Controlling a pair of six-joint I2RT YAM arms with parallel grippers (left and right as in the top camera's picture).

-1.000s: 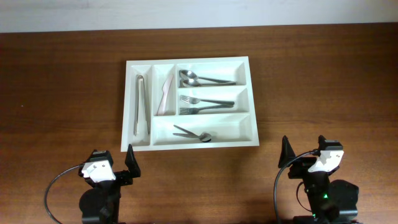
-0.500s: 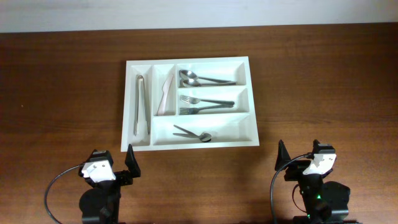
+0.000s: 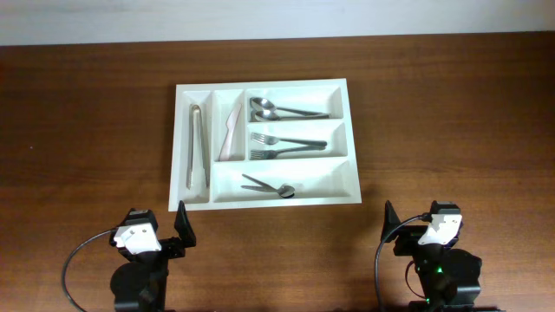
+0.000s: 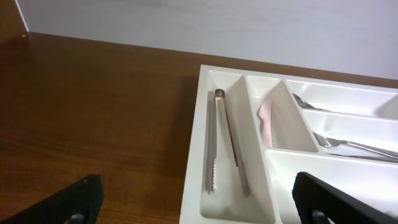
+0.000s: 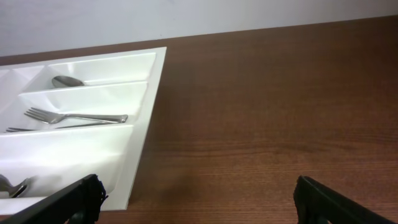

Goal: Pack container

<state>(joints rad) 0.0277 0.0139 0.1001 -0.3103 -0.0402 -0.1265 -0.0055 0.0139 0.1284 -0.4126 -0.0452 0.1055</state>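
Observation:
The white container [image 3: 264,89] sits mid-table, also in the left wrist view [image 4: 194,162] and right wrist view [image 5: 149,118]. It holds tongs [image 3: 198,146] in the left narrow slot, a pale knife [image 3: 230,134] beside them, spoons [image 3: 282,110] at the top right, forks [image 3: 286,146] in the middle, and a spoon [image 3: 269,185] in the bottom compartment. My left gripper [image 3: 165,227] is open and empty at the front left, below the tray. My right gripper [image 3: 418,221] is open and empty at the front right, right of the tray's corner.
Brown wooden table [image 3: 451,113] all around the tray. A pale wall [image 3: 277,17] runs along the far edge. Black cables loop beside both arm bases at the front edge.
My right arm has drawn back toward the front edge and a little left. The left arm and the tray's contents have not moved.

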